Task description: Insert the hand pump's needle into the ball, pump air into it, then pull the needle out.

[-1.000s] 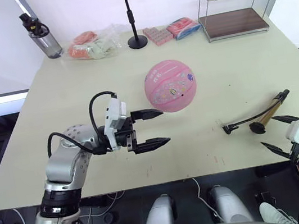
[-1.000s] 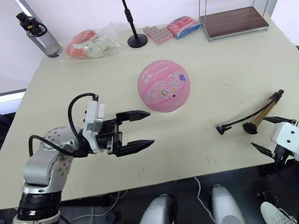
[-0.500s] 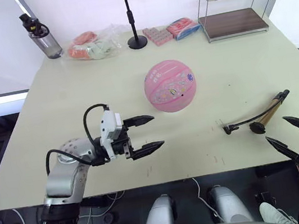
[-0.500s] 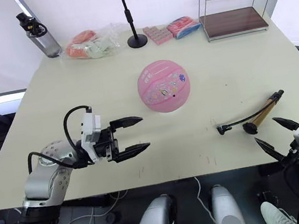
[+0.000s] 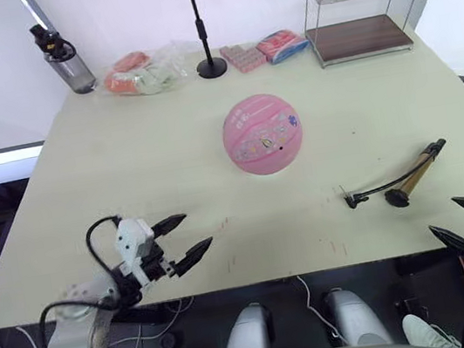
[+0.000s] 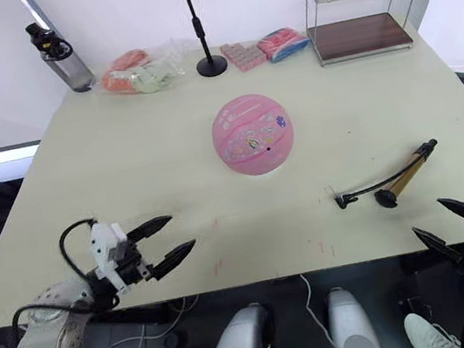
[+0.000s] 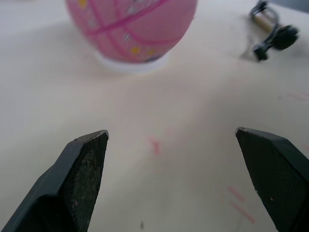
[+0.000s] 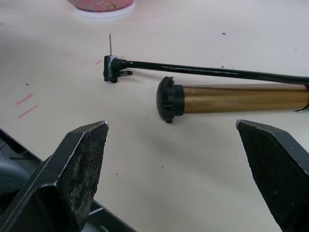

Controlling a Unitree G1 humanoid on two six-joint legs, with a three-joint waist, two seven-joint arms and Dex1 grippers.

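One ball (image 5: 263,133) sits on the table (image 5: 126,173), pink with little prints, resting on a white ring near the table's middle. One hand pump (image 5: 416,175) lies flat on the table toward the right front corner, well apart from the ball, its gold barrel angled and its one thin black hose (image 8: 212,71) running beside the barrel. The needle (image 8: 110,44) stands up from the black fitting at the hose end, bare, pointing toward the ball but nowhere near touching it.

Two grippers, both empty. The left gripper (image 5: 178,241) hovers at the table's front edge, left of the ball, fingers spread wide. The right gripper (image 6: 441,223) hangs just off the table's front right corner, near the pump, fingers released too.

Along the table's back edge: one water bottle (image 5: 62,58), one black stand (image 5: 203,27), one two-shelf wire rack (image 5: 358,6), and packets (image 5: 143,70).
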